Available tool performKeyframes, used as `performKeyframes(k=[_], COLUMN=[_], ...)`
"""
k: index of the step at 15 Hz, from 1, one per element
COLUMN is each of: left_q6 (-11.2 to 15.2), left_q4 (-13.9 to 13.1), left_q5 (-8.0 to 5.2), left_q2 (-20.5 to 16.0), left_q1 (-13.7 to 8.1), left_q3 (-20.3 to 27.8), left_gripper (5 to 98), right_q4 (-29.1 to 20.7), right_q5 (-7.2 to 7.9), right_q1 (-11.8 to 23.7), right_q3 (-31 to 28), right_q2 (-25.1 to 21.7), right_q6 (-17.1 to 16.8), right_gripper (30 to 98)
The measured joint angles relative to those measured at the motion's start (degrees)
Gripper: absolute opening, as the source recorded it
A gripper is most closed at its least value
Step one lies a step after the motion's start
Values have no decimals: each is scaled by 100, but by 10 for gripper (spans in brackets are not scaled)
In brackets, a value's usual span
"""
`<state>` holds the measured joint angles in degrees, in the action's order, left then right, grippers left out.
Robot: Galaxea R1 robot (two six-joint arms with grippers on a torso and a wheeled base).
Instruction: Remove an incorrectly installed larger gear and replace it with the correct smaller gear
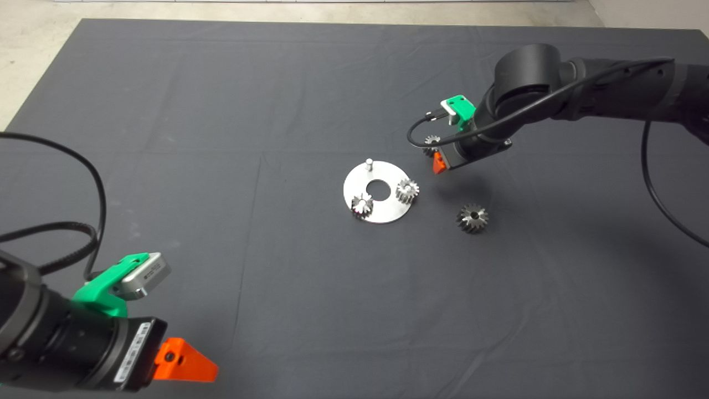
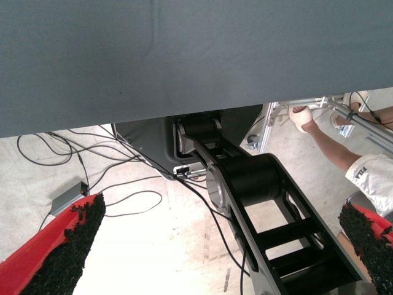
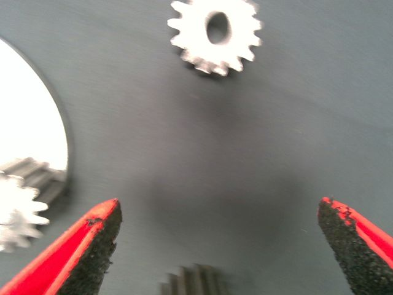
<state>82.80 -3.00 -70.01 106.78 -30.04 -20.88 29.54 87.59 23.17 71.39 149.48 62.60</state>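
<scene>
From above we see the larger gear [image 1: 472, 217] lying loose on the dark mat [image 1: 221, 166] of the worktop, just to the right of the round silver plate [image 1: 388, 213] and nearer the front than the right hand [image 1: 438, 162], which hangs over the mat behind and to the right of the plate. The smaller gear [image 1: 431, 143] lies on the mat close behind that hand, partly hidden by its cable and body. On the plate stand two bright small gears [image 1: 407, 190] and a bare upright pin [image 1: 368, 163] near its far edge. The right arm reaches in from the right with the wrist bent downward; only one red fingertip shows here. The left hand [image 1: 185, 360] waits at the lower left corner, away from all the gears. In the left wrist view, the left hand's fingers [image 2: 67, 246] stand wide apart with nothing between them, past the mat's edge we see floor cables, the robot's black base and a person's legs and feet. In the right wrist view, the right hand [image 3: 218, 246] is spread wide and empty above the mat, the smaller gear [image 3: 215, 35] ahead of its fingers, the plate's edge [image 3: 37, 123] to one side, and the larger gear [image 3: 195, 279] cut off by the frame between the fingers.
</scene>
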Motion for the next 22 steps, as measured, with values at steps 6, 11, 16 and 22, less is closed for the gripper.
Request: performKeyframes(k=[6,11,16,22], left_q6=[-2,-6,-9,-9], left_q4=[-2,0,0,-1], left_q5=[0,2,2,1], left_q2=[2,4,4,4], left_q1=[0,1,5,5], left_q3=[0,0,0,0], left_gripper=[984,984,984,984], right_q4=[-63,-79,-88,-88], right_q5=[1,-2,-342,-999], right_q1=[0,-2,-2,-20], right_q3=[143,312,825,1017], right_q2=[38,13,5,8], right_q6=[55,428,549,567], right_gripper=[869,869,869,869])
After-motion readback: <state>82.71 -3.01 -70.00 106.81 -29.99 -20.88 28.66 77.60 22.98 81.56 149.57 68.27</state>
